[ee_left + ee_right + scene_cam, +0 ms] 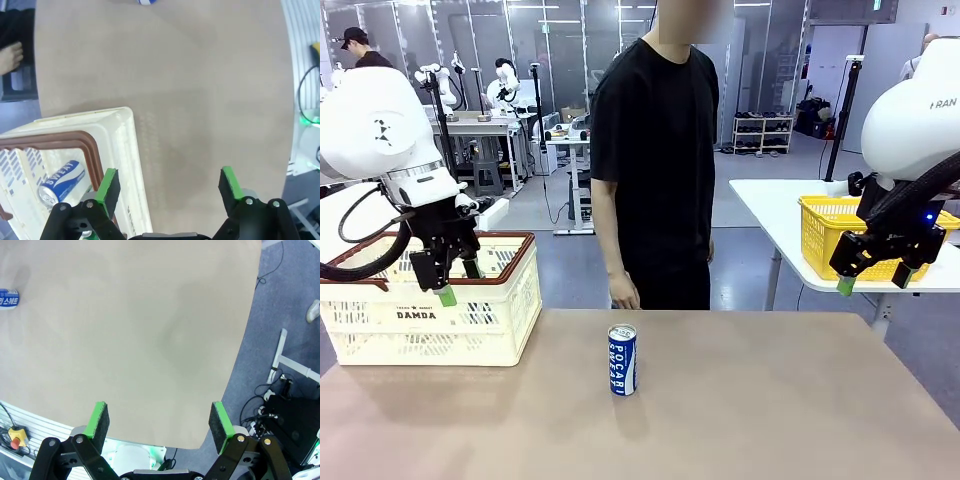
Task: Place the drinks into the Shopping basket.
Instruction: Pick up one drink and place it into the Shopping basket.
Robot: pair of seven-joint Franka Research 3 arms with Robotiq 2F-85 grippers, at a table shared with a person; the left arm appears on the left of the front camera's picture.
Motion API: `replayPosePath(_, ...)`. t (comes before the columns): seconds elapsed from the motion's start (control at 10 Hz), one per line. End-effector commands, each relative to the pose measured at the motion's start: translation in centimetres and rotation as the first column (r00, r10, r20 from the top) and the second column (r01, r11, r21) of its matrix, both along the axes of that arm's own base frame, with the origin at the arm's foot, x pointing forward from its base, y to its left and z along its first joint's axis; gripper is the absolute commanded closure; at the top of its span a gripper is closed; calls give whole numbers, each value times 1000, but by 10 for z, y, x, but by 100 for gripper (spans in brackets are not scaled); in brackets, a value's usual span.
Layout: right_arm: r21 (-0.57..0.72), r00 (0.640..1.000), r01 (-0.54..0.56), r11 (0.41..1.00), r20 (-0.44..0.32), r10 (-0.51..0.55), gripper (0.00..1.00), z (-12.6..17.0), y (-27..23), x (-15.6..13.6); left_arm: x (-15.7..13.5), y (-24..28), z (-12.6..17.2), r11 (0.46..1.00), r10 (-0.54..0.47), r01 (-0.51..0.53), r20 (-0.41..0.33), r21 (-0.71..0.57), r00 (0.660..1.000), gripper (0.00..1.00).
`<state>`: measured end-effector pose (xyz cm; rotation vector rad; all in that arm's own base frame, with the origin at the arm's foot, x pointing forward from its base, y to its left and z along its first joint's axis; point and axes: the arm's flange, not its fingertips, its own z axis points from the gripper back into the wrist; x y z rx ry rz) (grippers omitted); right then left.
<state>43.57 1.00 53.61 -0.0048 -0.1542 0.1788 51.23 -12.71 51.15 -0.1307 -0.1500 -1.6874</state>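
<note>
Shopping basket (510, 300) sits under the empty, spread left gripper (457, 283).

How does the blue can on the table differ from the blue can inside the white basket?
The can on the table stands upright; the can in the basket lies on its side. The first stands alone on the bare table; the second rests inside the Shopping basket, beneath the open left gripper. Both are blue and white with silver tops.

Arm housings: white, rounded; right arm (920, 110) carries partial grey lettering.
Grippers: left gripper (170, 186) and right gripper (159, 421), black bodies, green pads, silver screws.
Cables: black, looped beside each wrist.
Person (655, 160): black short-sleeved T-shirt, black trousers.
</note>
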Motion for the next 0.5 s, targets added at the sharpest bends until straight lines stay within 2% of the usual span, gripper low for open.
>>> replayPosePath(0.0, -3, 1000, 1, 1000, -3, -1, 0, 2, -2, 0, -1, -24, 11, 998, -24, 27, 48, -55, 999, 0)
replayPosePath(0.2, -3, 1000, 1, 1000, -3, -1, 0, 2, -2, 0, -7, -57, 23, 995, -60, 65, 59, -69, 996, 0)
replayPosePath(0.4, -3, 1000, 1, 1000, -3, -1, 0, 2, -2, 0, -9, -107, 32, 988, -141, 146, 82, -51, 987, 0)
